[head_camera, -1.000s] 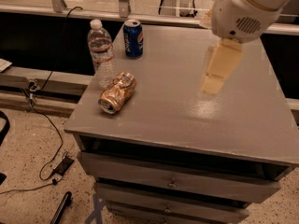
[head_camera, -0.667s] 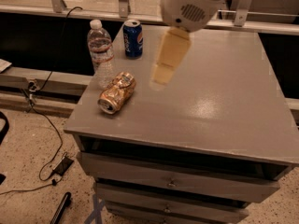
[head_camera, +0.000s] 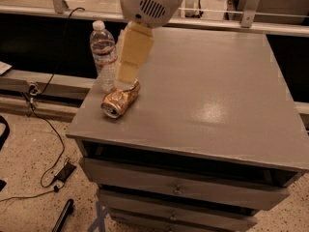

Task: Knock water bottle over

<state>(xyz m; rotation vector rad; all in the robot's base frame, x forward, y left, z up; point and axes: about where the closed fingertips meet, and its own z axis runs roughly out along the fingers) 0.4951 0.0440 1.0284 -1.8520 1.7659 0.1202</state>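
Nearest the camera, the grey desk (head_camera: 217,95) shows its front edge and a stack of shallow drawers (head_camera: 178,190) with small knobs. Its top is flat, painted and slightly glossy, with a soft glare patch well to the right of the hand.

Well below and in front of the hand lies the crushed gold can (head_camera: 119,99). It is dented thin metal, on its side, with its open mouth turned toward the desk's front-left corner.

The hand (head_camera: 127,76) hangs from a rounded white wrist housing with vent slots. It is a pale tan, blocky slab pointing down, its tip high over the desk, in line with the can's far end as seen by the camera. Whether it is spread or pressed together cannot be told from this angle.

The water bottle (head_camera: 103,54) stands upright just beside the hand, on its left as seen by the camera and slightly farther back, close to the desk's left edge. It is clear ribbed plastic with a white cap and a label band, and its long axis is vertical. I cannot tell whether the two touch.

Judging from this, a sideways push leftward against the upper body should tip the light, tall bottle.
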